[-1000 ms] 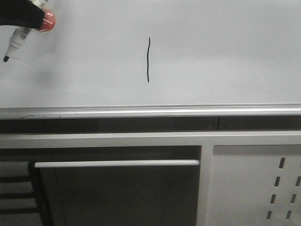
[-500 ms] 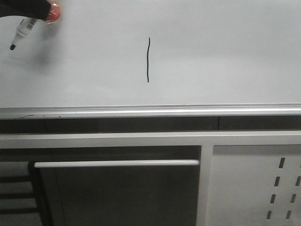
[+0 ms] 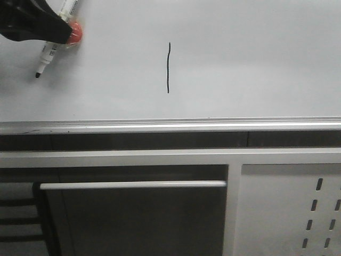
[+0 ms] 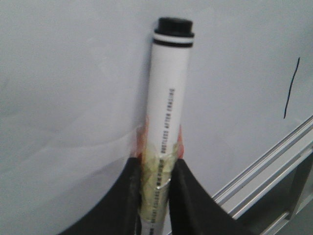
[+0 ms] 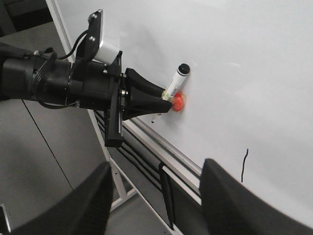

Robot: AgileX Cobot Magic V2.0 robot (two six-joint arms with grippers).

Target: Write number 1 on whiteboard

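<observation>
Front view: take the number 1 (image 3: 168, 68) as your landmark. It is a thin, slightly wavy black stroke on the whiteboard (image 3: 256, 58), standing above the silver rail (image 3: 170, 126).

1. Far to the left of the number 1, at the upper left of the board, find the left gripper (image 3: 63, 33). Its fingers are clamped on the marker pen (image 3: 52, 47), at a red-wrapped section part-way along the barrel. The black tip points down and to the left, away from the stroke. Whether the tip touches the board cannot be told.
2. The right gripper (image 5: 155, 196) shows only in the right wrist view. Its jaws stand wide apart and hold nothing.

Handling: judge the pen to be light, rigid and smooth-barrelled, so it can slip or twist under writing pressure. Keep the hold on the wrapped section. Judge the glossy board to be stiff and the fresh stroke to smear easily; do not drag anything across it.

Change from 0.5 s ago: the left gripper and pen have moved right and down, toward the number 1. The stroke is unchanged.
</observation>
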